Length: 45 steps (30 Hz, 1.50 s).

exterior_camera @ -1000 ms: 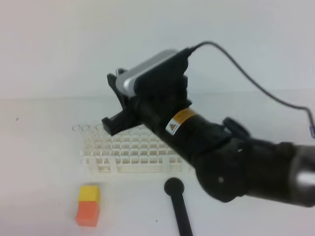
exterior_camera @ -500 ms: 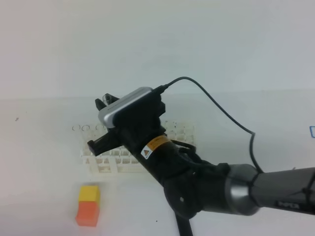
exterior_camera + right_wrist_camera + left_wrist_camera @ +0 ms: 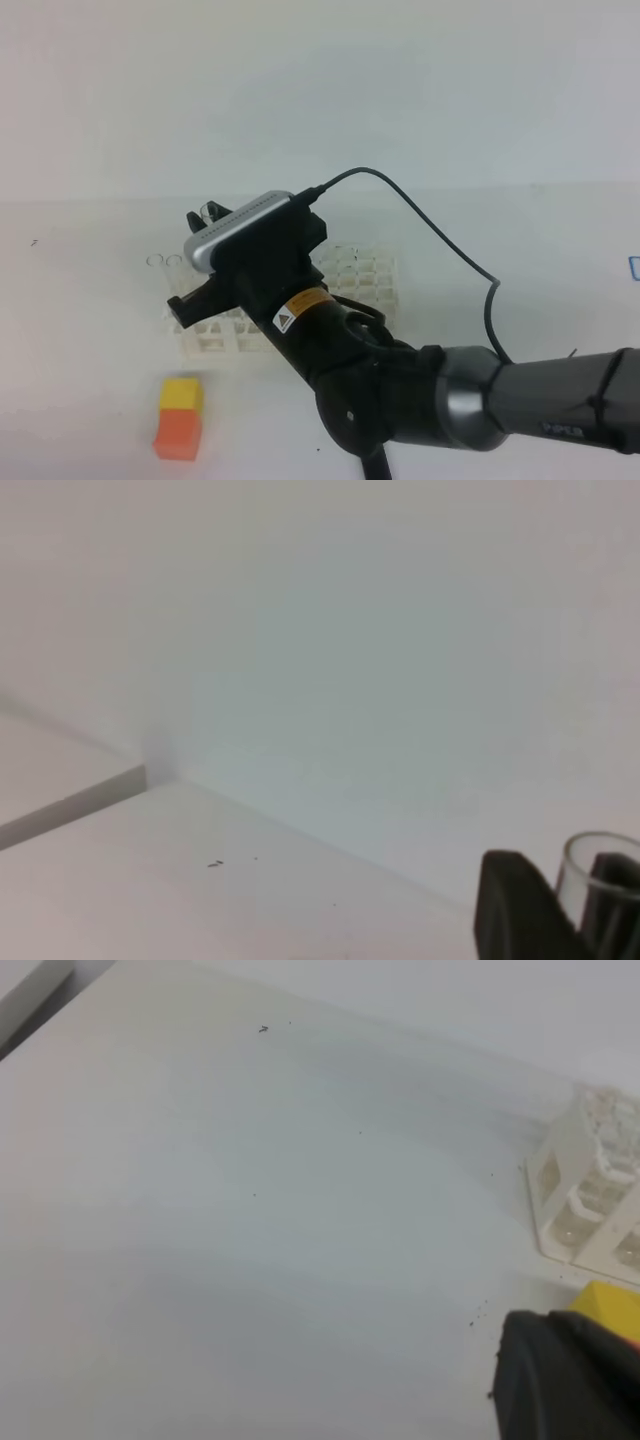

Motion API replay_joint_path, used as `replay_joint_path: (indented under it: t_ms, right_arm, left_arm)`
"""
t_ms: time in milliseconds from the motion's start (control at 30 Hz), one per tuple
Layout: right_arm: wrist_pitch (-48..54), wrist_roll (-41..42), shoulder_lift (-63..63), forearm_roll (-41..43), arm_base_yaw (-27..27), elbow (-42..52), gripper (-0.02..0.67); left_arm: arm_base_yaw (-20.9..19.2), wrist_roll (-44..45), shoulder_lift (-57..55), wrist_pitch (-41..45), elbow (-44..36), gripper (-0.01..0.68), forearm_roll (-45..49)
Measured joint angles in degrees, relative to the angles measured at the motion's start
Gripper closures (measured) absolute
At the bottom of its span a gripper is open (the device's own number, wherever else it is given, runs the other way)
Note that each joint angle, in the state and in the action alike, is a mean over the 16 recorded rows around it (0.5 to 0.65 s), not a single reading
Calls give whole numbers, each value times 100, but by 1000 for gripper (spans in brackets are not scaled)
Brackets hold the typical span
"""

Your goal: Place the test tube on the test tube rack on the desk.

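The clear test tube (image 3: 209, 212) is upright in my right gripper (image 3: 196, 268), which is shut on it. Its round rim (image 3: 600, 864) shows between the black fingers (image 3: 512, 908) in the right wrist view. The gripper hangs above the left end of the white test tube rack (image 3: 362, 272), reaching across from the right. The rack (image 3: 588, 1198) also shows at the right edge of the left wrist view, standing on the white desk (image 3: 250, 1240). A black part (image 3: 568, 1380) at that view's bottom right looks like my left gripper, shut with nothing in it.
A yellow-and-orange block stack (image 3: 180, 418) stands in front of the rack's left end, and its yellow top (image 3: 612, 1306) shows in the left wrist view. A black rod (image 3: 376, 466) lies below the right arm. Several clear tube rims (image 3: 160, 261) stand behind the rack's left corner.
My right arm has swung left and lower with the test tube, from over the rack's middle to over its left end. The black rod's head is now hidden behind the arm.
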<state>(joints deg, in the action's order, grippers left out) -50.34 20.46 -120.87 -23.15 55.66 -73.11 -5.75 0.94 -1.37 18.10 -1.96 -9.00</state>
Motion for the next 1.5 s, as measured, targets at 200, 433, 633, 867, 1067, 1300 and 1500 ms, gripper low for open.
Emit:
replay_joint_path:
  t_ms: [200, 433, 633, 867, 1067, 1300, 1500]
  right_arm:
    - [6, 121, -1, -151, 51, -2, 529]
    - [51, 245, -8, -326, 84, -2, 529]
    - [77, 303, -75, -466, 101, -3, 529]
    - [20, 307, -198, -554, 102, -21, 529]
    - [-56, 303, -296, -647, 102, -37, 529]
    - [-94, 324, -367, -802, 102, -45, 529]
    - [-66, 372, -405, -948, 105, -45, 529]
  left_arm:
    - [0, -4, 0, 0, 0, 673, 0]
    - [0, -6, 0, 0, 0, 673, 0]
    - [0, -6, 0, 0, 0, 673, 0]
    - [0, 11, 0, 0, 0, 673, 0]
    - [0, 35, 0, 0, 0, 673, 0]
    - [0, 58, 0, 0, 0, 673, 0]
    - [0, 58, 0, 0, 0, 673, 0]
